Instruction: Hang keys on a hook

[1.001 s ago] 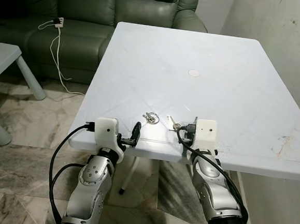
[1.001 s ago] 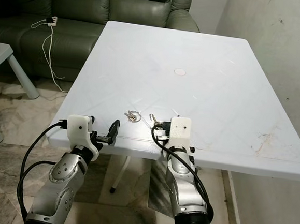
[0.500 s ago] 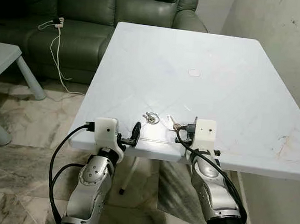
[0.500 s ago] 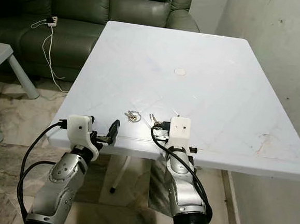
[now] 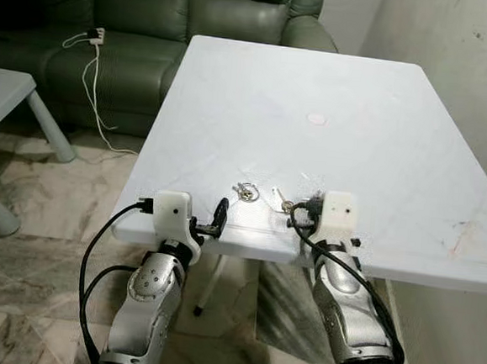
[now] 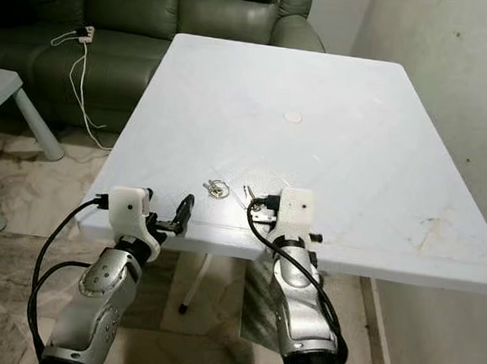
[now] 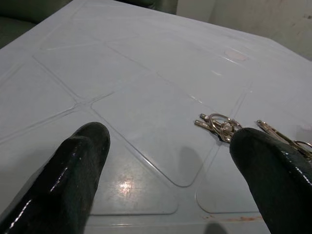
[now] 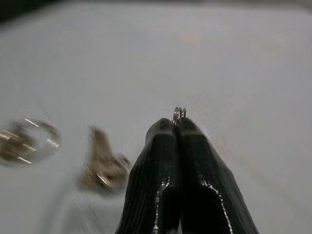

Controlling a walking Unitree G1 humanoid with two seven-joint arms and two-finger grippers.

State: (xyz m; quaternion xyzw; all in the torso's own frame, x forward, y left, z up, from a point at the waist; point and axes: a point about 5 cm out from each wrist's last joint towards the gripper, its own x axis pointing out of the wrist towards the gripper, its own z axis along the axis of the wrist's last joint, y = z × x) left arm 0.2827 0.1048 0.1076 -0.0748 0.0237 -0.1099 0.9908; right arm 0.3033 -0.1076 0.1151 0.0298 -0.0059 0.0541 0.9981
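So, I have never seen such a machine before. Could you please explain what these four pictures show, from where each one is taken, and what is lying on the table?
This is a humanoid robot with two silver arms, each ending in two black fingers.

The two wide pictures come from a camera on its head, looking down at a white table. A green sofa stands behind it.

The other two pictures come from small cameras on the wrists, looking along the fingers.

The left gripper waits at the table's near edge, jaws open, holding nothing. Ahead of it lies a bunch of keys on a ring.

The right gripper is rising just above the table with its jaws shut on a small metal ring, which seems to belong to a second set of keys. This picture is blurred, so I cannot be sure.

I see no hook.
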